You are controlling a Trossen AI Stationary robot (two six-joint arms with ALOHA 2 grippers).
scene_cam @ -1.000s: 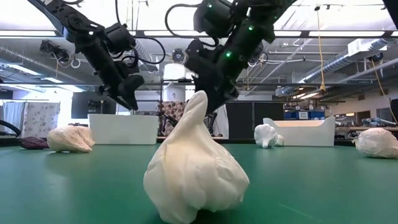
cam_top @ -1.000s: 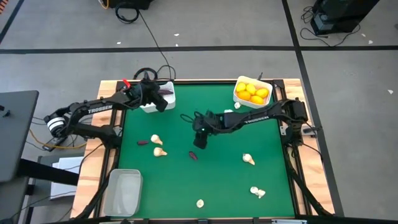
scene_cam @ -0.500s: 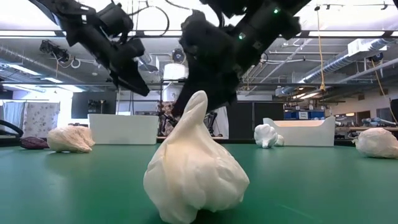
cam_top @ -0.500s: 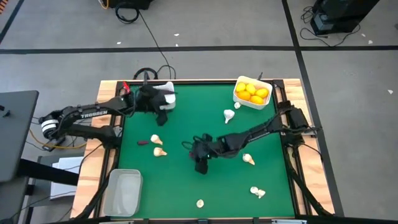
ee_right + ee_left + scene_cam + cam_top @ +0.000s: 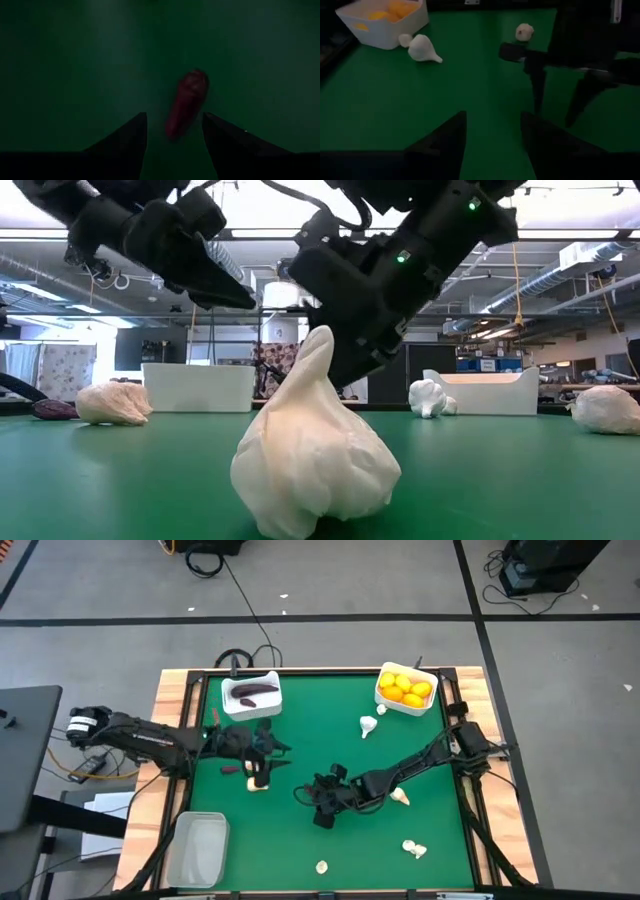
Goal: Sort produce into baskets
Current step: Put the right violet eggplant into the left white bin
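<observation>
Green table [image 5: 330, 730] carries three baskets [image 5: 251, 695], scattered garlic bulbs [image 5: 369, 725], purple eggplant pieces [image 5: 186, 102].

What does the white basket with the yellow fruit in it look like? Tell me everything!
The white basket is a small rectangular bin with rounded corners, and it looks like smooth, opaque plastic. It stands upright at the far right corner of the green table, slightly turned. Round yellow-orange citrus fruits are piled inside, nearly filling it. A cream garlic bulb lies on the table just in front of it, apart. No gripper touches it.

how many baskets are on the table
3: left white basket, far side, with purple pieces; right white basket, far side, with citrus; clear basket, near-left corner. None hidden.
</observation>
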